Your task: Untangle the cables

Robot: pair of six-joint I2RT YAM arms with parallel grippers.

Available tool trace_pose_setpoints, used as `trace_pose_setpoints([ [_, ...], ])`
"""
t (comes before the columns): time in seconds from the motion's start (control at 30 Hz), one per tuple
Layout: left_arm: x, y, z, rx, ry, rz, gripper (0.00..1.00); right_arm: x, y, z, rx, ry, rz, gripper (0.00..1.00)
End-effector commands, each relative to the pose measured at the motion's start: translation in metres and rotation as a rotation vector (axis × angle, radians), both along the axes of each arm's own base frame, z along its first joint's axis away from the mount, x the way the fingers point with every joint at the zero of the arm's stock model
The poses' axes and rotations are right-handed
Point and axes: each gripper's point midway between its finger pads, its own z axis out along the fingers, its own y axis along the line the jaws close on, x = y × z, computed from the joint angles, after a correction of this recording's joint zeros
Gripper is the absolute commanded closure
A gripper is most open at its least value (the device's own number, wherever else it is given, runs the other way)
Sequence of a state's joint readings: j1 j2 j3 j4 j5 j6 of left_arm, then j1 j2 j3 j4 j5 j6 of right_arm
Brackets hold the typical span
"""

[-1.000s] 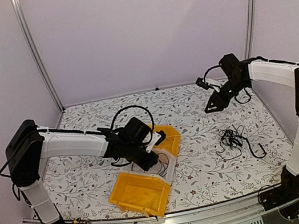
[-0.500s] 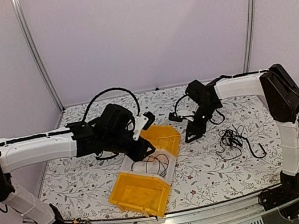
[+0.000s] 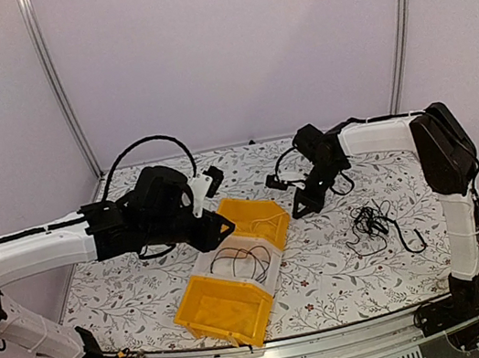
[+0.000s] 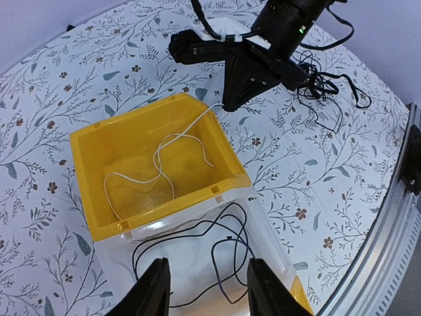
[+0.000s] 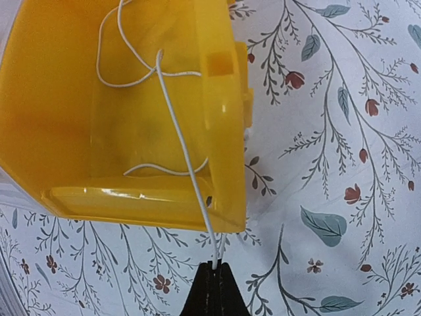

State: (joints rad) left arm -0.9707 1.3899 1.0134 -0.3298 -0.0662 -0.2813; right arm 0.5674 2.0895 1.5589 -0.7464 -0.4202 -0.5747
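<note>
On the table [image 3: 128,282]: a black tangle [image 3: 375,222] lies at the right, well apart from the bins and not yet sorted.
Far yellow bin [image 4: 82,141]: holds the white cable [image 4: 158,158].
Clear bin [image 4: 266,227]: holds one black cable [image 4: 197,240].
Left gripper [image 4: 205,289]: clamped a second ago, now parted and empty above the clear bin, so that cable looks delivered.
Right gripper [image 5: 215,271]: has crossed over from the far right and just pinched the white cable's end at the yellow bin's rim.

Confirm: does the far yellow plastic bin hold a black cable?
No, that yellow plastic bin holds only a thin white cable; the black cable lies in the adjoining clear bin.
</note>
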Motion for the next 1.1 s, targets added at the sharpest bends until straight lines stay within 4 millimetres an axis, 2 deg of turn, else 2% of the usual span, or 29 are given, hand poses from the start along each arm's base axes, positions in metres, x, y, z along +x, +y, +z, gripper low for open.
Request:
trace_pose_setpoints([
  [0.0,0.002,0.009,0.014,-0.053,-0.032,0.066,0.57,-0.012,0.029,0.032,0.106,0.005,0.08,1.0],
  [0.17,0.0,0.021,0.024,-0.083,-0.042,0.104,0.57,-0.028,0.054,0.07,0.188,0.015,0.144,1.0],
  [0.23,-0.001,0.024,0.025,-0.092,-0.042,0.117,0.57,-0.029,0.061,0.079,0.203,0.005,0.158,1.0],
  [0.33,-0.001,0.027,0.028,-0.11,-0.041,0.136,0.57,-0.028,0.068,0.081,0.215,0.009,0.167,1.0],
  [0.43,-0.002,0.029,0.029,-0.129,-0.029,0.152,0.57,-0.023,0.073,0.068,0.206,0.03,0.153,1.0],
  [0.53,-0.003,0.031,0.031,-0.148,-0.019,0.167,0.57,-0.014,0.074,0.042,0.162,0.048,0.12,1.0],
  [0.67,-0.004,0.034,0.037,-0.165,-0.032,0.176,0.57,-0.006,0.064,0.007,0.053,0.068,0.073,1.0],
  [0.73,-0.002,0.036,0.04,-0.163,-0.046,0.179,0.57,-0.005,0.058,-0.003,0.01,0.066,0.063,0.95],
  [0.8,-0.001,0.036,0.043,-0.16,-0.064,0.175,0.57,-0.003,0.053,0.003,-0.007,0.048,0.052,0.86],
  [0.87,0.002,0.035,0.048,-0.158,-0.085,0.173,0.57,-0.001,0.05,0.018,-0.014,0.014,0.043,0.77],
  [1.0,0.009,0.031,0.055,-0.175,-0.124,0.17,0.57,-0.005,0.036,0.072,-0.001,-0.094,0.044,0.7],
  [1.07,0.013,0.028,0.055,-0.184,-0.137,0.166,0.56,-0.012,0.027,0.087,-0.012,-0.122,0.053,0.66],
])
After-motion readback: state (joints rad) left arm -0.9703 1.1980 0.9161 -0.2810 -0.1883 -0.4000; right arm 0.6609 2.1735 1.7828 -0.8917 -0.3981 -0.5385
